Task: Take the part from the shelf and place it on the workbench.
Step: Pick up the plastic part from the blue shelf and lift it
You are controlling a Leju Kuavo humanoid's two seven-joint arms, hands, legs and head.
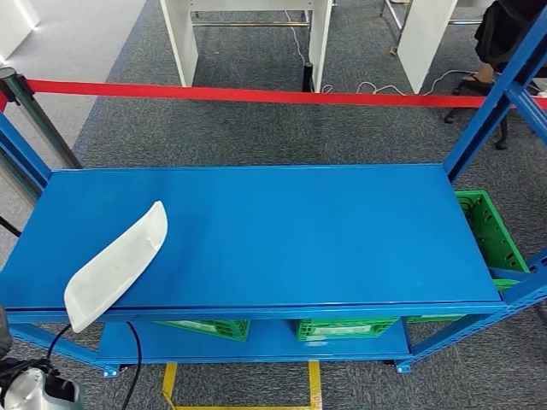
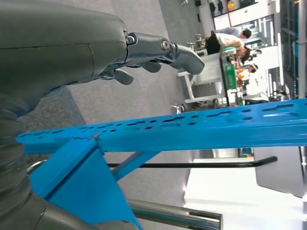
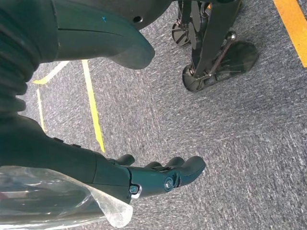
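The white part (image 1: 117,264) lies on the blue shelf (image 1: 291,239), its near end overhanging the front edge. It looks light, rigid and smooth (likely slippery), so I'd grip its overhanging end. Left hand (image 2: 108,48) and right hand (image 3: 145,175) hold nothing, fingers loose.

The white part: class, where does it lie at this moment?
In the head view, the white part lies on the blue shelf's top board, at its front left, one end overhanging the front edge.
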